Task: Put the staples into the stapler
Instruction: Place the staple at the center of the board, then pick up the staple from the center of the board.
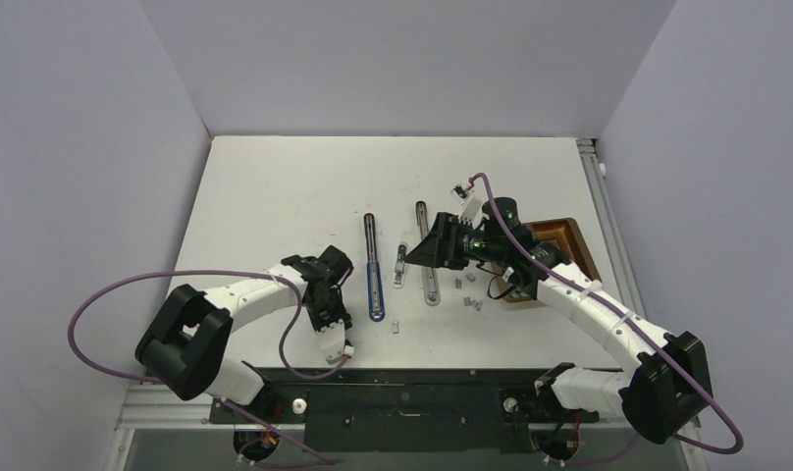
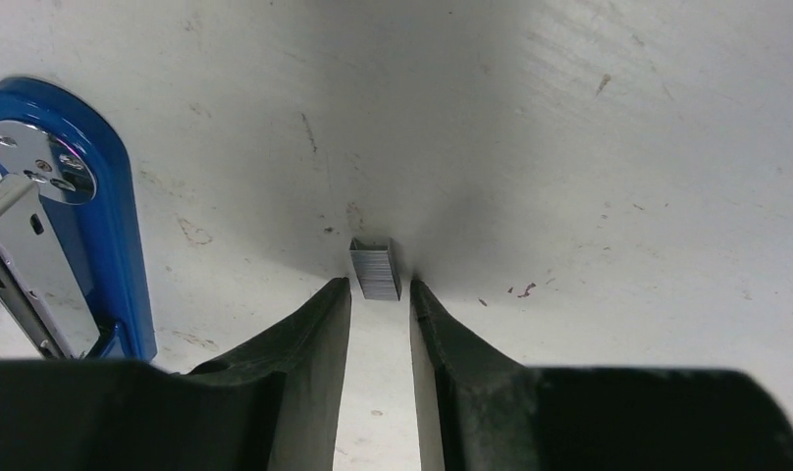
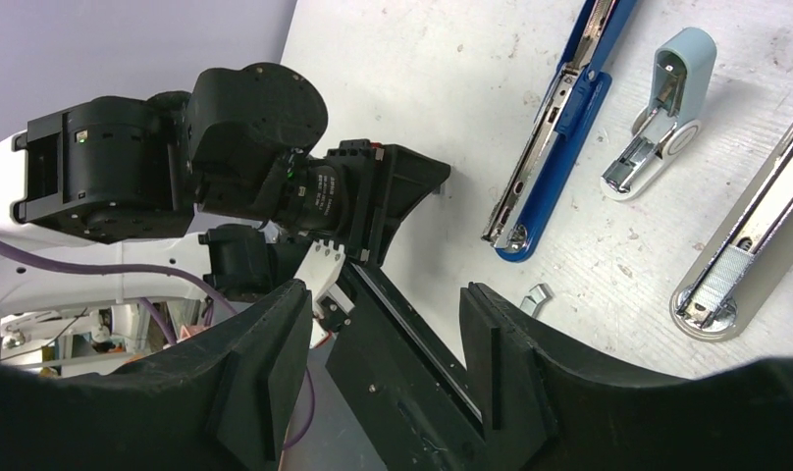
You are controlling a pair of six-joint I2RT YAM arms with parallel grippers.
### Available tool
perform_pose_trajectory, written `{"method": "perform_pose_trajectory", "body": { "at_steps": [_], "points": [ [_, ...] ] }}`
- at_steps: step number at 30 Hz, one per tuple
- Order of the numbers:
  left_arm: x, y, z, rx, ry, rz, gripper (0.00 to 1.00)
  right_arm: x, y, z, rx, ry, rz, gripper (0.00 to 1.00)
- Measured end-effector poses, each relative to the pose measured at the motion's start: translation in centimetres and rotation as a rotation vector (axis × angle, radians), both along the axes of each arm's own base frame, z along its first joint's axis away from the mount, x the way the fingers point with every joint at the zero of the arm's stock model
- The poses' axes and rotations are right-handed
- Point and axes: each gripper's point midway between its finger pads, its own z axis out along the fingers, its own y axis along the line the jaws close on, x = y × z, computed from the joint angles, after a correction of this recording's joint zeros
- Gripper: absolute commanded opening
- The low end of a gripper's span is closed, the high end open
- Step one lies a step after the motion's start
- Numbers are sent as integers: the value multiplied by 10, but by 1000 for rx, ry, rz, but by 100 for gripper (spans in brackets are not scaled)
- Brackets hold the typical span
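White table [image 1: 275,186]: left hand [image 2: 380,287] barely parted at staple strip [image 2: 375,271], blue stapler [image 2: 103,235] beside; right hand [image 3: 385,294] open.

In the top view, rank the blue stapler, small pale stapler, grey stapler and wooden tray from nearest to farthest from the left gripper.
1. Blue stapler, just right of the left gripper.
2. Small pale stapler, next to the right.
3. Grey stapler, beyond that.
4. Wooden tray, far right.
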Motion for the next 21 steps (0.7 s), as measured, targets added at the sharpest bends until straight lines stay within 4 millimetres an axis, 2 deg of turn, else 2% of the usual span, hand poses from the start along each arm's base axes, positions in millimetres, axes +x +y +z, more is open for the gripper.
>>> {"method": "perform_pose_trajectory", "body": {
  "at_steps": [3,8,12,14,17,18,19,21],
  "points": [
    [0,-1,0,19,-11,-17,31,1,-2,-1,1,4,-5,56],
    [3,-3,1,19,-30,-23,48,-1,-4,-4,6,11,-7,58],
    [11,-9,15,-17,-79,-22,58,1,-5,-5,-1,2,-9,67],
    [23,-16,35,-67,-147,-15,68,1,-5,-8,-20,-7,-12,69],
    [47,-18,78,-163,-284,32,73,4,-1,-16,-97,-32,-23,69],
    [58,-12,95,-199,-340,74,75,5,3,-17,-126,-41,-21,67],
    [69,-2,112,-232,-399,134,84,7,14,-18,-168,-60,-9,66],
    [91,33,146,-298,-519,321,100,7,40,-20,-229,-102,33,63]
  ]
}}
